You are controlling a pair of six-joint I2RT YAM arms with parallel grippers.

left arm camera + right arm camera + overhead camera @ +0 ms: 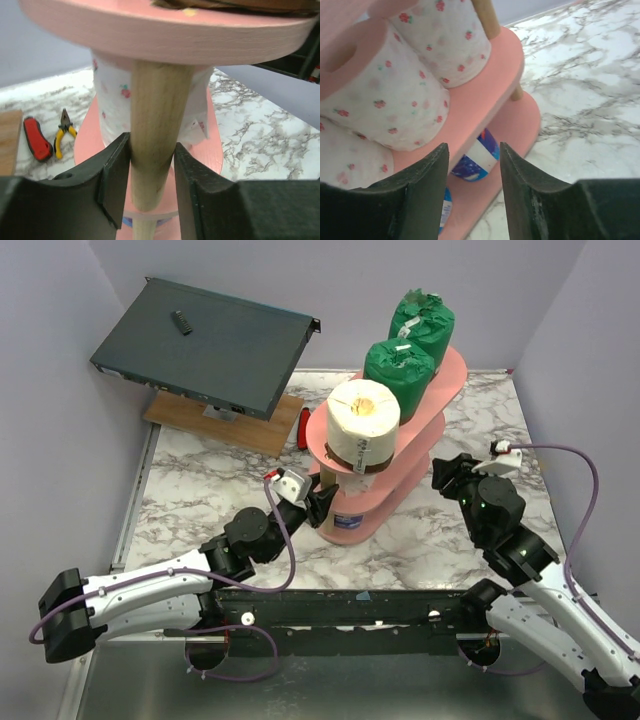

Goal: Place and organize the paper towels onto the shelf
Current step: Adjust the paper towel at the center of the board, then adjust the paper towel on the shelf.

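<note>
The left tool (152, 180) clamps a dowel post (157, 115) of the shelf (455, 375); the right tool (474, 165) gapes empty beside it. The paper towels (362, 418) sit on the upper two tiers. Best to hold the post steady and nudge rolls gently, lest the top ones topple.

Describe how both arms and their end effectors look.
Left arm and right arm match: white shells on the lower links, black joints and forearms. A purple cable loops along each. A small white camera block sits at each wrist. The left end effector and right end effector each have two broad matte black fingers.
</note>
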